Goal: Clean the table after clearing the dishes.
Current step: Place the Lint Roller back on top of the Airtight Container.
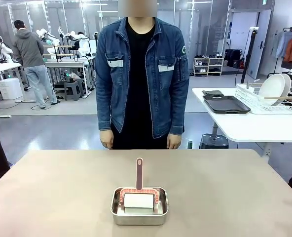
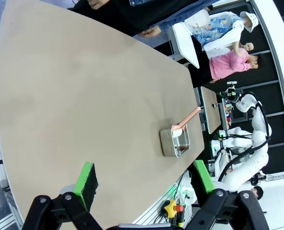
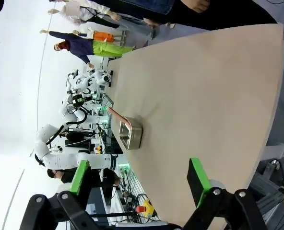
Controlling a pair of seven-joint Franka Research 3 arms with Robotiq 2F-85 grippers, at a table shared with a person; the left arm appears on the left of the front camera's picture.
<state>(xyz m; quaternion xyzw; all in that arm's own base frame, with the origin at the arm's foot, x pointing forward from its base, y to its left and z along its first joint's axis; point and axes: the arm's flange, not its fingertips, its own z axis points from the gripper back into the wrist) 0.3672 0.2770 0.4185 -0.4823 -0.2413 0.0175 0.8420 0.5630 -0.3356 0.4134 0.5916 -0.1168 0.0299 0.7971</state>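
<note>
The beige table (image 1: 57, 187) has nothing on it but a small steel pan (image 1: 139, 206) near its front middle. In the pan lies a white roller with a pink frame, and its pink handle (image 1: 139, 173) sticks up. My left gripper (image 2: 144, 178) hangs open high above the table (image 2: 75, 96), with the pan (image 2: 175, 142) beyond its fingers. My right gripper (image 3: 138, 179) is also open above the table (image 3: 209, 91), well short of the pan (image 3: 131, 135). White plates (image 1: 275, 88) stand in a wire rack on the smaller white table (image 1: 254, 126), beside a dark tray (image 1: 226, 104).
A person in a denim jacket (image 1: 141, 74) stands at the table's far edge with both hands down. Other people and workbenches are far behind.
</note>
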